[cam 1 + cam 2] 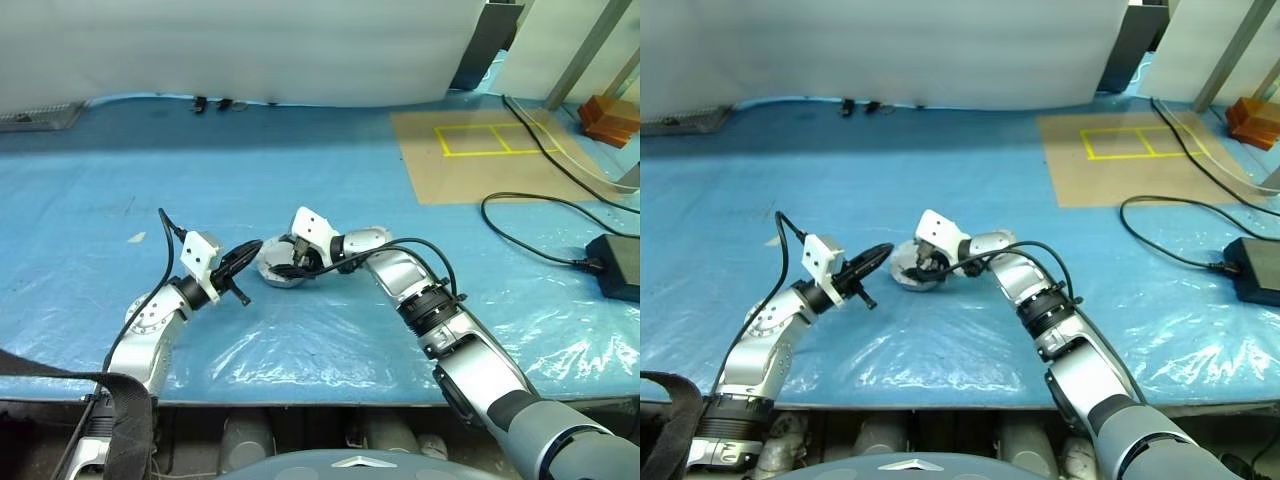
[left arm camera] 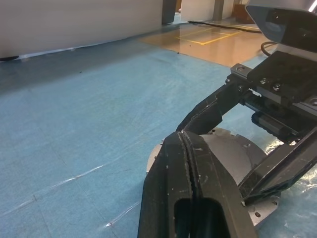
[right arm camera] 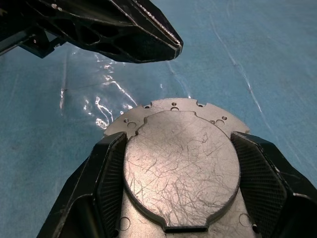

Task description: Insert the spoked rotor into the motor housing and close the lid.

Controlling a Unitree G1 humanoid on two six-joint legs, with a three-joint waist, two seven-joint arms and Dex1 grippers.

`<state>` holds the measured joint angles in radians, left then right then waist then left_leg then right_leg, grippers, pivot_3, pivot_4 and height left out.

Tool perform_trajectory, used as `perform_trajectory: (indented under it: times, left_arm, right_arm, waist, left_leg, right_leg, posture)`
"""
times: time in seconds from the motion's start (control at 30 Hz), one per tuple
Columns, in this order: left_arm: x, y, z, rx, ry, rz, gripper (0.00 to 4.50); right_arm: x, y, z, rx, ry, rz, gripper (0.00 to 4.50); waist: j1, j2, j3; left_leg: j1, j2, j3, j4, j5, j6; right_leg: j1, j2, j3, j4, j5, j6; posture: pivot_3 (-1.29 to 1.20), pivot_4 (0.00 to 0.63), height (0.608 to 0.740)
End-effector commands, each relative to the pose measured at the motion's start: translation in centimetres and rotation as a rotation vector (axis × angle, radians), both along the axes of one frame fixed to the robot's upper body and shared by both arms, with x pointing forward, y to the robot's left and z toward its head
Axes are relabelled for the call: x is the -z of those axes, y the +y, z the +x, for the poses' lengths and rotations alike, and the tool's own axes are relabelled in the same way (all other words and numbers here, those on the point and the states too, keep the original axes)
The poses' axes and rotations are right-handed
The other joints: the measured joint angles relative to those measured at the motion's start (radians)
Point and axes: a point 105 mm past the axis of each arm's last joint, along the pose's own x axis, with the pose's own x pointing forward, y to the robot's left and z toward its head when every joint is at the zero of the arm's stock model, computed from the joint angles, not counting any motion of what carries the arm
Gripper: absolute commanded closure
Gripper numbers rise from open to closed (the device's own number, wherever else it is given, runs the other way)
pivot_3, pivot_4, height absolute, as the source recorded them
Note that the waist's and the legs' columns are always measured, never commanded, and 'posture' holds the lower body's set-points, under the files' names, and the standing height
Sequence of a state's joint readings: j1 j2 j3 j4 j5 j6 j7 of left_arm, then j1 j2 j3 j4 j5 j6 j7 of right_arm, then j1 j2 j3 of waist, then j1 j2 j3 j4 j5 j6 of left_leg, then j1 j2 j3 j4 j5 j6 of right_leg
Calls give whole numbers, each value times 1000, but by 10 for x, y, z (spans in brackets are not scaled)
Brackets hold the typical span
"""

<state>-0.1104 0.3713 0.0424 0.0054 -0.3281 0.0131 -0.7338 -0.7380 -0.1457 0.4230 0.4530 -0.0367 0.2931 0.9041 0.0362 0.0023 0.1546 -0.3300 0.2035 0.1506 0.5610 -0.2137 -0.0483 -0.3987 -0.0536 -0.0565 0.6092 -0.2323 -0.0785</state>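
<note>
one assembly: motor housing (image 3: pixel 148 111) with lid (image 3: pixel 181 168) down, flat on the blue surface (image 1: pixel 300 150). right claw (image 3: pixel 181 178) clasps the lid's rim on both sides; left claw (image 2: pixel 185 148) pressed together, empty, just beside. judged rigid, heavy, scratched metal, slippery; grip by the rim.

Robotics laboratory or workshop test area: a desk (image 1: pixel 300 140) covered in blue plastic sheeting, a brown board with yellow tape squares (image 1: pixel 490 140), loose black cables (image 1: pixel 530 240) with a power adapter (image 1: pixel 615 265), and white partition panels (image 1: pixel 250 45) behind.
</note>
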Motion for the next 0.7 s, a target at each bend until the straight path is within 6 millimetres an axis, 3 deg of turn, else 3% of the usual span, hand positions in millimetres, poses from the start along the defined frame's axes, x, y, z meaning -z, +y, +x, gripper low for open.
perform_trajectory:
  times: [0.03,0.27,0.47,0.7]
  left_arm:
    - [-7,0,2,1,-30,0,4500]
    - [-5,-4,2,9,-27,-4,4500]
    - [-4,-5,3,11,-26,-2,4500]
    - [-3,-9,3,19,-25,0,4500]
  right_arm:
    - [44,-27,0,66,103,-160,1530]
    - [43,-38,3,76,141,-170,1530]
    - [44,-42,10,102,119,-177,1530]
    - [49,-42,23,154,-52,-194,1530]
  waist:
    - [0,0,0]
    - [3,1,0]
    - [6,1,0]
    - [7,1,0]
  left_leg:
    - [0,0,0,0,0,0]
    - [-2,0,1,0,0,0]
    - [-1,0,1,0,0,0]
    - [-1,0,0,0,0,0]
  right_leg:
    - [0,0,0,0,0,0]
    - [-1,0,0,-2,3,-6]
    - [0,0,0,-2,0,0]
    - [1,-1,0,-2,0,0]
  posture:
    - [0,150,740]
    - [0,150,740]
    - [0,150,740]
    - [0,150,740]
